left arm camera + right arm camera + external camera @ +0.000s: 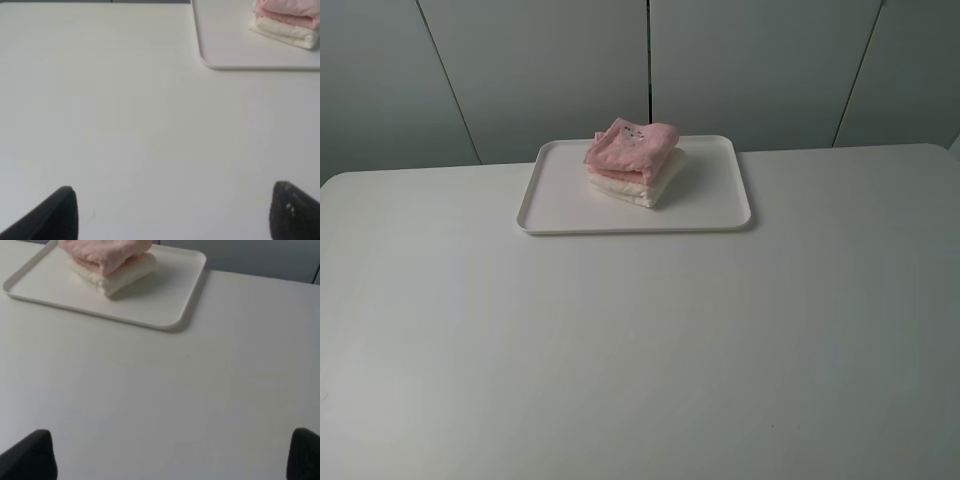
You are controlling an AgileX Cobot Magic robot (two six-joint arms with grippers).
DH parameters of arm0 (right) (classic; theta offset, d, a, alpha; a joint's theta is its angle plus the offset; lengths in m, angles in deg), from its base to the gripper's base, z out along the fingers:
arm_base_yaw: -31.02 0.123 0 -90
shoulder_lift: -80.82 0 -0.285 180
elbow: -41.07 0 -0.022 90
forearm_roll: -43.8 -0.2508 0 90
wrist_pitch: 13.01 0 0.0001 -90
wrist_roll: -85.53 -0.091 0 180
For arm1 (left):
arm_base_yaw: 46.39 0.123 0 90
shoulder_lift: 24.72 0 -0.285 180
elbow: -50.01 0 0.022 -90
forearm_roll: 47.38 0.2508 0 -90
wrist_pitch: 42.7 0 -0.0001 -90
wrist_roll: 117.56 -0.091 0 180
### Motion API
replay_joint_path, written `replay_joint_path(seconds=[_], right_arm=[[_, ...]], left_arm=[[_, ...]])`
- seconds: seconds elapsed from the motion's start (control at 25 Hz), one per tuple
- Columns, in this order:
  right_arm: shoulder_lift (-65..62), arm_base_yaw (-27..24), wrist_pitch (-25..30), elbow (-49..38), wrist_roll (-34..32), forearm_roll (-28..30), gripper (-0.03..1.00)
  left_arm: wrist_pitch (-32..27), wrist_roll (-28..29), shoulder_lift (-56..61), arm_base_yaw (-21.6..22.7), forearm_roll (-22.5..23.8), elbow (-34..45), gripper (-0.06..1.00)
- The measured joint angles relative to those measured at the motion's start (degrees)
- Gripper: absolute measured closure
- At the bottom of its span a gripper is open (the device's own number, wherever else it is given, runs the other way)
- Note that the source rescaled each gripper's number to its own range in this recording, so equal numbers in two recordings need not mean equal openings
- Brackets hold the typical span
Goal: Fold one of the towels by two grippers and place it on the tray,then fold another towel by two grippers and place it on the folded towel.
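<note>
The white tray (720,210) lies at the back middle of the table. On it sits the folded cream-white towel (655,188), and the folded pink towel (630,148) rests on top of it. No arm shows in the exterior high view. In the left wrist view my left gripper (172,212) hangs open over bare table, far from the tray (225,50) and the pink towel (287,10) on the cream one (290,32). My right gripper (172,455) is also open and empty, well short of the tray (165,305), pink towel (102,250) and cream towel (125,275).
The white table (640,350) runs out to a far edge just behind the tray. Grey wall panels (540,70) stand behind it.
</note>
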Motion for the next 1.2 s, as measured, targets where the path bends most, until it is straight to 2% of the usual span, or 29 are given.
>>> replay_joint_path(seconds=[0.32, 0.48, 0.68, 1.2], right_arm=[[-0.33, 0.0, -3.29, -1.91, -0.21, -0.34, -0.03], [-0.33, 0.0, -3.8, -2.04, -0.21, -0.34, -0.03], [-0.33, 0.0, -3.8, -2.04, -0.21, -0.34, -0.03], [-0.36, 0.0, -3.93, -2.04, -0.32, -0.34, -0.03]], left_arm=[[-0.12, 3.46, 0.33, 0.0, 2.94, 2.39, -0.05], [2.3, 3.68, 0.33, 0.0, 5.8, 2.85, -0.05], [6.87, 1.92, 0.32, 0.0, 6.41, 4.79, -0.05], [7.7, 1.26, 0.32, 0.0, 6.51, 4.89, -0.05]])
